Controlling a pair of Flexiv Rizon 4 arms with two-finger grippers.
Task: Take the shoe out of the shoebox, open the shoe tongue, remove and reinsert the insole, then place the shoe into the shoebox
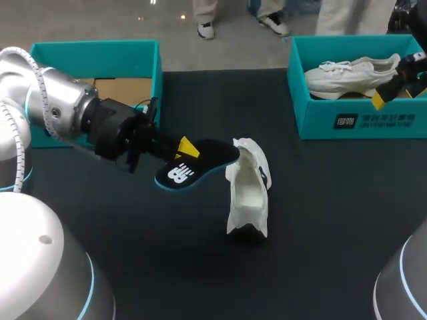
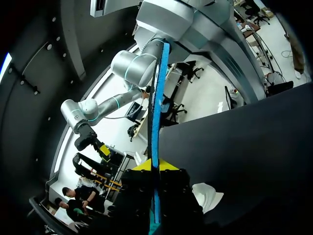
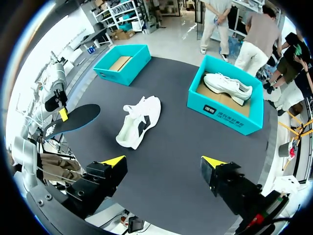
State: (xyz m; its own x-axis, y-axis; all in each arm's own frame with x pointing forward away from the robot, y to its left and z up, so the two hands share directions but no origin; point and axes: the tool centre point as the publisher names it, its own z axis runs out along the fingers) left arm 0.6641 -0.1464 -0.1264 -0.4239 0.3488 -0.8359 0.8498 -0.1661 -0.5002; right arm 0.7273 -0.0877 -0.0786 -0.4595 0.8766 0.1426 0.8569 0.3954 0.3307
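**Left pincer clamped on the insole, shoe out on the desk**

The left gripper (image 1: 185,149) is nearly closed, both fingers pinching one end of the black, teal-edged insole (image 1: 200,164). It holds the insole off the desk (image 1: 320,213), with the free end just beside the white shoe (image 1: 248,190). That shoe lies near the desk's middle, its opening showing.

The right gripper (image 3: 164,161) is spread wide and holds nothing. It is at the far right corner, by the right shoebox (image 1: 347,121), which holds a second shoe (image 1: 353,73). The left shoebox (image 1: 93,47) sits at the far left corner.
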